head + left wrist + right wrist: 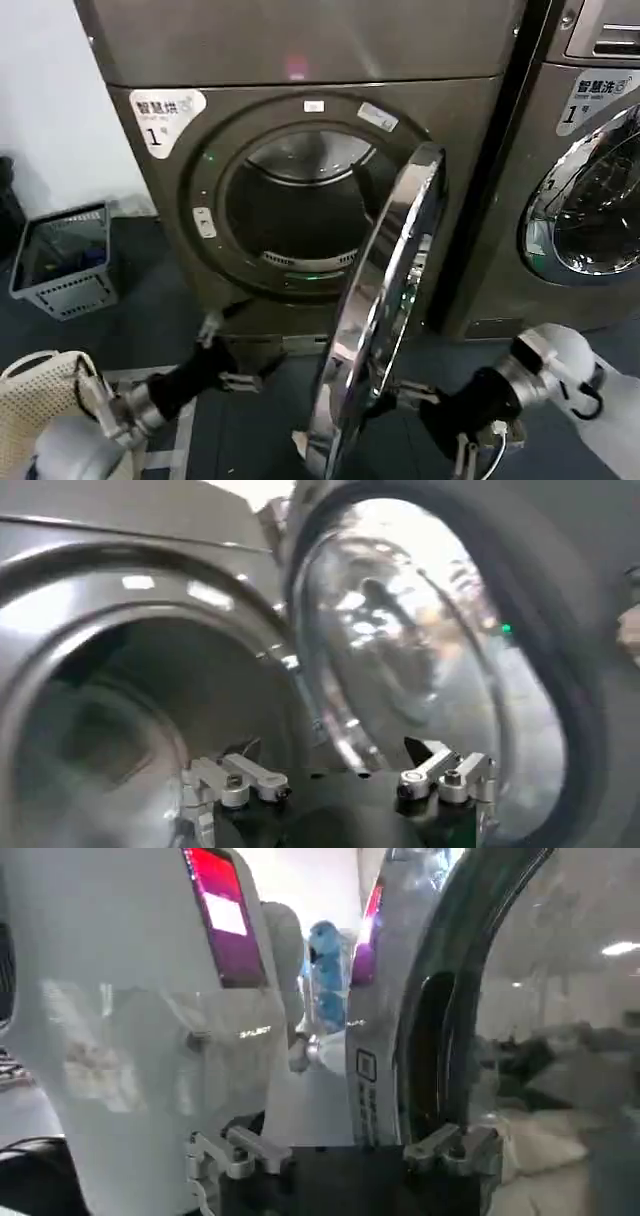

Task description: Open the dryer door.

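At the far left a grey laundry basket [62,262] is seen on the floor, well clear of the action. Next comes the left gripper [212,330], held low in front of the bronze-grey dryer [300,150] marked "1", just under the open drum mouth [300,215]. Its jaws are spread apart with nothing between them, as is confirmed in the left wrist view [340,780].

The dryer door [385,300] is found swung well out, edge-on to the head camera, its chrome ring between the 2 arms. To its right the right gripper [462,440] is parked low by the door's outer face; its jaws too are seen apart in its wrist view [345,1153], gripping nothing.

The task is judged nearly done. The risk now is the unheld door: it could be swung back toward the drum, or be knocked by either arm being raised alongside it. The neighbouring machine [590,200] at the right limits how far it can be pushed.
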Tool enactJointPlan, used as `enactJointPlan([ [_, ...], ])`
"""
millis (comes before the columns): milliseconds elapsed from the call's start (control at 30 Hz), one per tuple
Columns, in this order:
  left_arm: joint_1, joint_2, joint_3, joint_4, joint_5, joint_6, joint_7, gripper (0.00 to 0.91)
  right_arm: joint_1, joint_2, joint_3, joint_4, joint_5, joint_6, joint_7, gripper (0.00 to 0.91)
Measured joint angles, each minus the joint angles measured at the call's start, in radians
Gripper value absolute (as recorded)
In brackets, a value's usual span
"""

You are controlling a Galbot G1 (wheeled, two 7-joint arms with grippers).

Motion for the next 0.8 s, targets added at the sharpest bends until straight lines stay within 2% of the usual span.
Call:
enactJointPlan([
  [233,-0.133,-0.006,0.128,0.015,-0.002,0.013,-0.001,0.907,-0.278,0.031,0.275,-0.062,0.011,0.097,0.137,0.907],
  [533,-0.288,-0.044,0.292,0.038,-0.002,0.027,-0.004,0.907,-0.612,0.168,0.625,-0.123,-0.086,0.231,0.342,0.907],
  [800,-0.43,-0.101,0.439,0.088,0.027,0.023,-0.028,0.907,-0.807,0.318,0.827,-0.142,-0.216,0.237,0.551,0.907],
])
